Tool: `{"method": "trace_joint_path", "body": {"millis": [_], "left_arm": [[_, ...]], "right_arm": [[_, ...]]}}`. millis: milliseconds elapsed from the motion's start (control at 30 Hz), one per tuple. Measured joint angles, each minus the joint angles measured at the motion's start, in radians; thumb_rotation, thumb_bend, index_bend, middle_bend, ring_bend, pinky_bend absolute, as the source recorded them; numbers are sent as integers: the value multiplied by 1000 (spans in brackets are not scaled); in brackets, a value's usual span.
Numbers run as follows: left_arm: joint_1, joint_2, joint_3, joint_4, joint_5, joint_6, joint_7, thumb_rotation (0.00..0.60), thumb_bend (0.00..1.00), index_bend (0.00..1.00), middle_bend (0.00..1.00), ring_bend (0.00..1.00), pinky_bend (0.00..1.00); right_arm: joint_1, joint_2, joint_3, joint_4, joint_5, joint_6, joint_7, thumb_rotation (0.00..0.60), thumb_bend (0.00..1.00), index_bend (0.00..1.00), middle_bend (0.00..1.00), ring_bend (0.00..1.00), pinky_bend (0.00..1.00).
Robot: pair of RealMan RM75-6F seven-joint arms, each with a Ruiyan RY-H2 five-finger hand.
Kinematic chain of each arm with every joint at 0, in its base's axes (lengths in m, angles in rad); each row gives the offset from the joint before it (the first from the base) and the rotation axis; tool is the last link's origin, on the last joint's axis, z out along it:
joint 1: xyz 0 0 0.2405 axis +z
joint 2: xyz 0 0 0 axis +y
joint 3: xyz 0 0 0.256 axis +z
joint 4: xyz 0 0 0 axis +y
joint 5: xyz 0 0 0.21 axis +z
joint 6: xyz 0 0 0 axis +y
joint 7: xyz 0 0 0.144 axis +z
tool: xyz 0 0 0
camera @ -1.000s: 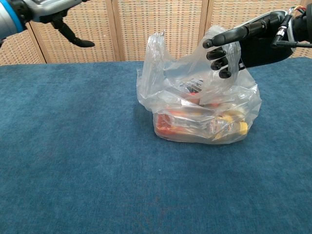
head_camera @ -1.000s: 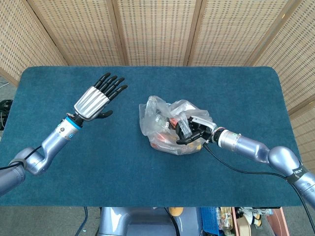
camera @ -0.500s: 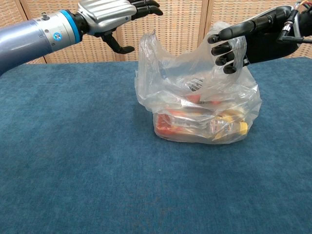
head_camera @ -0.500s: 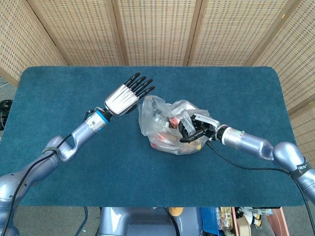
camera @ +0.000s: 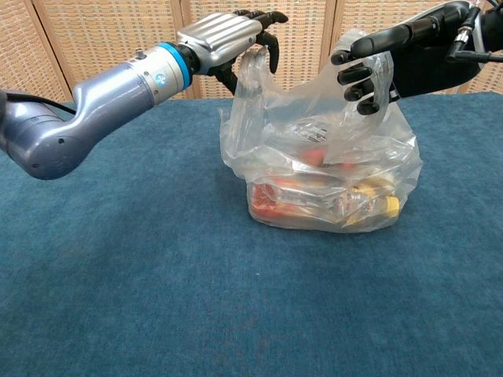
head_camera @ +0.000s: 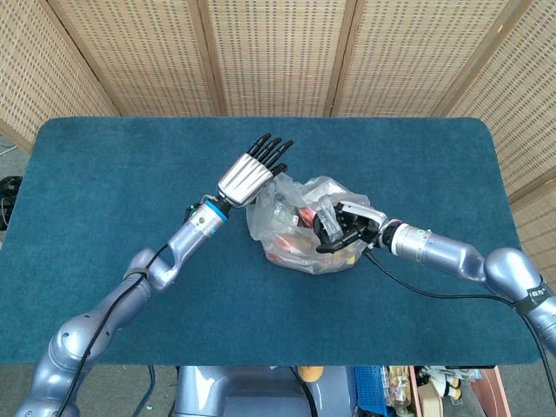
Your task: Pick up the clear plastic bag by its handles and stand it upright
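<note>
— What do you see, from left to right?

— My left hand (camera: 228, 35) reaches to the left handle (camera: 253, 71) of the clear plastic bag (camera: 322, 169), fingers (camera: 263, 17) bent and starting to close, gripping nothing; I cannot tell whether they touch it.

— And the bag?

— It sits upright mid-desk (camera: 118, 275) on blue cloth, red and yellow packets inside.

— Your right hand?

— My right hand (camera: 393, 55) holds the right handle (camera: 369, 75), fingers curled around the plastic.

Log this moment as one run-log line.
left robot hand: starting to close, at left handle | right robot hand: grips right handle | clear plastic bag: on table
</note>
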Motion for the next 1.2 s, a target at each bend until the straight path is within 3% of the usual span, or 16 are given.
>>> {"method": "trace_joint_path", "body": {"millis": [100, 200, 433, 733, 900, 1100, 1200], "left_arm": [[-26, -51, -51, 27, -62, -4, -28, 600, 389, 744, 0, 0, 85], [-51, -85, -83, 56, -104, -2, -66, 600, 411, 771, 0, 0, 85], [-48, -84, -89, 54, -119, 65, -129, 600, 413, 796, 0, 0, 86], [28, -28, -82, -12, -122, 267, -311, 600, 414, 766, 0, 0, 95], [65, 14, -65, -54, -114, 340, -354, 600, 407, 660, 0, 0, 93], [74, 36, -32, -65, -89, 362, -332, 600, 364, 355, 0, 0, 86], [76, 44, -14, -67, -73, 384, -315, 600, 355, 289, 0, 0, 86]], "right_arm": [[2, 4, -6, -1, 3, -1, 0, 600, 0, 561, 683, 562, 577], [5, 6, -12, -3, 5, 1, -1, 600, 0, 561, 683, 562, 577], [8, 5, -18, 3, 13, 14, 0, 600, 0, 562, 683, 562, 577], [5, 3, -31, -6, 20, 37, 4, 600, 0, 562, 683, 562, 577], [7, 2, -36, -20, 20, 77, 15, 600, 0, 562, 683, 562, 577], [7, -6, -36, -33, 30, 124, 43, 600, 0, 562, 683, 562, 577], [6, -9, -26, -38, 50, 127, 68, 600, 0, 562, 683, 562, 577]]}}
